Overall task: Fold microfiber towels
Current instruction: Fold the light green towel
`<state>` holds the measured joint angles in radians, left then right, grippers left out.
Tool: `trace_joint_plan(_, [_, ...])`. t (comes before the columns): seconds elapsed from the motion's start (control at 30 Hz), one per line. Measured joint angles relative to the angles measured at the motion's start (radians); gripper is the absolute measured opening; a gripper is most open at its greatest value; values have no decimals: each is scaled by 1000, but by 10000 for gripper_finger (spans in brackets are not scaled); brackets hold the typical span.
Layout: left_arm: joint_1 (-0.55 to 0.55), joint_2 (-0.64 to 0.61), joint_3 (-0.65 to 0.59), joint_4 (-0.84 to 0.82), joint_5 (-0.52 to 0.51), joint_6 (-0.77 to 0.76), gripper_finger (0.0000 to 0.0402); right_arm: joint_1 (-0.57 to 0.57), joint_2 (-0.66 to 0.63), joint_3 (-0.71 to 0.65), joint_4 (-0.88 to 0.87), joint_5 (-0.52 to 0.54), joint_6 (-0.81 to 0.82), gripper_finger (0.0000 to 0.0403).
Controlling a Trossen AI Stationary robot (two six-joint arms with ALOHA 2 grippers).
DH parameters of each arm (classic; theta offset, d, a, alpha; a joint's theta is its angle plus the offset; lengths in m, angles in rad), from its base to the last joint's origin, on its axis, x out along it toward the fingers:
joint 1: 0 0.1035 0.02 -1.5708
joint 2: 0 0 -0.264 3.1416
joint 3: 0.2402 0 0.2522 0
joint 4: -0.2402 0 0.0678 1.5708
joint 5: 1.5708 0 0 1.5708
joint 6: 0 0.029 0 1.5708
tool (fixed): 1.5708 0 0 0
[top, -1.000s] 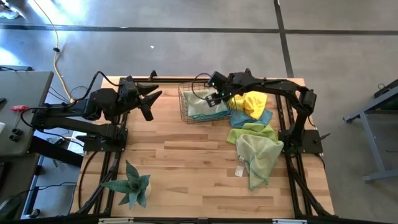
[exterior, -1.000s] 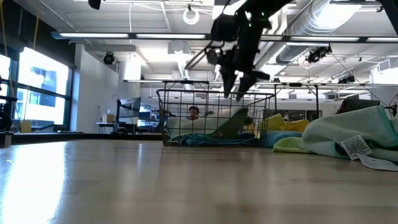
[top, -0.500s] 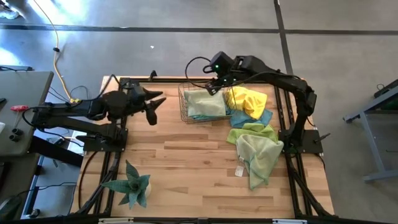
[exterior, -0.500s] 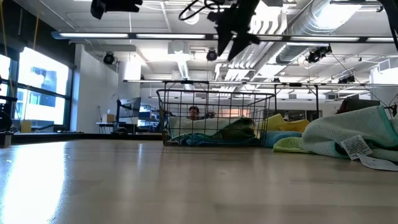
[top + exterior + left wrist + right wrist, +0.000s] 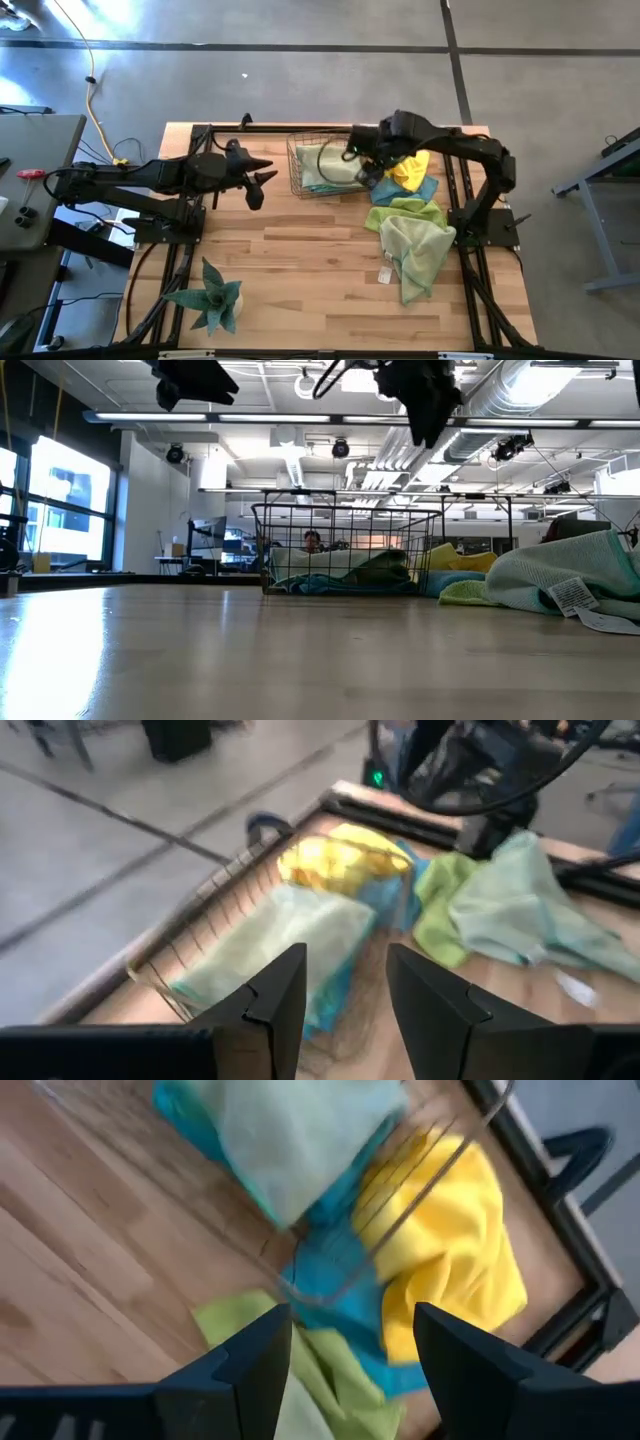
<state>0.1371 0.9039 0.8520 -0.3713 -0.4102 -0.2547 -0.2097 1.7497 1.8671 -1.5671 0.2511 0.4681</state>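
— Right gripper (image 5: 372,166) hangs with its fingers apart and nothing between them, above the seam where the wire basket (image 5: 300,185) meets the loose pile. Where do the towels sit?

— One pale green towel (image 5: 327,165) lies folded in the basket, over something blue. The basket stands at about twelve o'clock on the table (image 5: 300,280). Just beside it, toward one o'clock, are the yellow towel (image 5: 412,167) and the blue one (image 5: 420,190); the lime towel (image 5: 400,213) and another pale green towel (image 5: 415,250) trail down toward three o'clock.

— And the left gripper (image 5: 256,180)?

— Raised at roughly eleven o'clock, jaws spread, holding nothing, pointing at the basket.

— So the next pick?

— Probably the yellow towel, lying on top and nearest the right fingers. I'd catch a single edge or corner rather than the bunched middle, so only one layer lifts, then drag it onto bare wood near the centre.

— Any risk?

— Snagging the basket wire, or pulling the blue towel along. The plant (image 5: 212,297) at seven o'clock is well clear.
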Motion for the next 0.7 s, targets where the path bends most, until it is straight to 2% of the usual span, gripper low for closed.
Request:
trace_joint_plan(0.23, [-10, 0, 0, -8, 26, -110, 131, 128, -129, -353, -7, -83, 226, 205])
trace_joint_plan(0.43, [-33, 0, 0, 12, 129, -162, 131, 319, -191, -623, 46, -267, 279, 205])
trace_joint_plan(0.6, [-50, 0, 0, 69, 173, -199, 131, 492, -192, -735, 163, -263, 201, 205])
trace_joint_plan(0.7, [-72, 0, 0, 109, 175, -224, 131, 585, -192, -774, 269, -199, 139, 205])
